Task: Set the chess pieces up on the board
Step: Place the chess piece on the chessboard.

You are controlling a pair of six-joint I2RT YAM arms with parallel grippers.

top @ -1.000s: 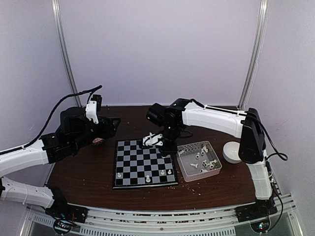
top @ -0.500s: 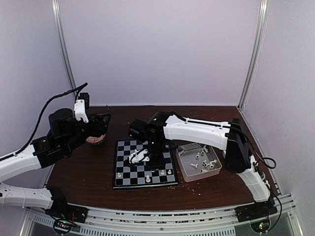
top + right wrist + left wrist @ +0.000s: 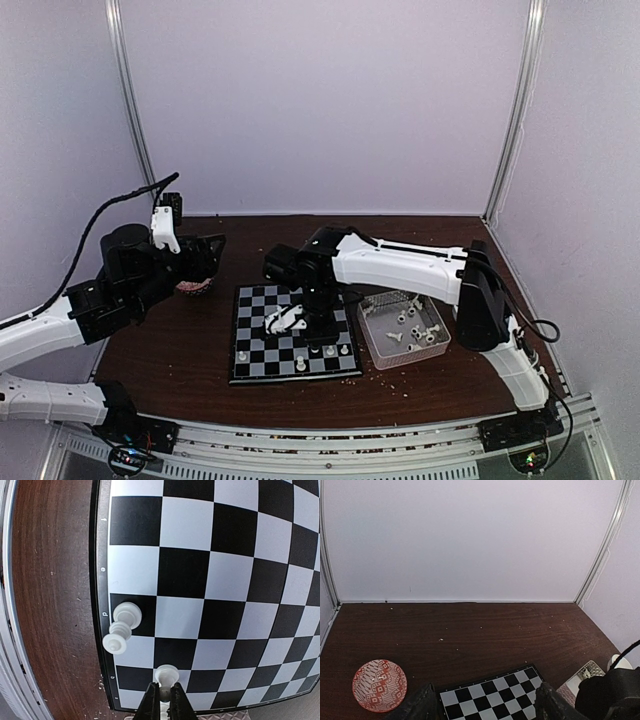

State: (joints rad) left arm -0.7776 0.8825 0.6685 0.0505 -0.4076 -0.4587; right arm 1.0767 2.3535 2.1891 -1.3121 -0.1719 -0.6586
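Observation:
The board [image 3: 262, 322] of black and pale checks lies mid-table. My right gripper [image 3: 324, 340] hangs low over its front right part, shut on the top of a white chess piece [image 3: 166, 676] that stands on a square in the second row from the edge; the fingertips [image 3: 152, 696] pinch its head. Another white piece [image 3: 122, 625] stands on the edge row nearby. A few more pieces [image 3: 241, 354] stand along the second row. My left gripper [image 3: 205, 250] hovers open and empty left of the board [image 3: 492, 700], its fingers [image 3: 417, 707] wide apart.
A clear plastic tray [image 3: 372, 343] with several loose white pieces sits right of the board. A red patterned dish [image 3: 192, 288] lies under the left arm, at the lower left [image 3: 379, 685] in the left wrist view. Pale crumbs dot the dark wooden table [image 3: 170, 350].
My right arm shifted a little toward the front edge and came down over the board's front right squares. The left arm drew back a little to the left.

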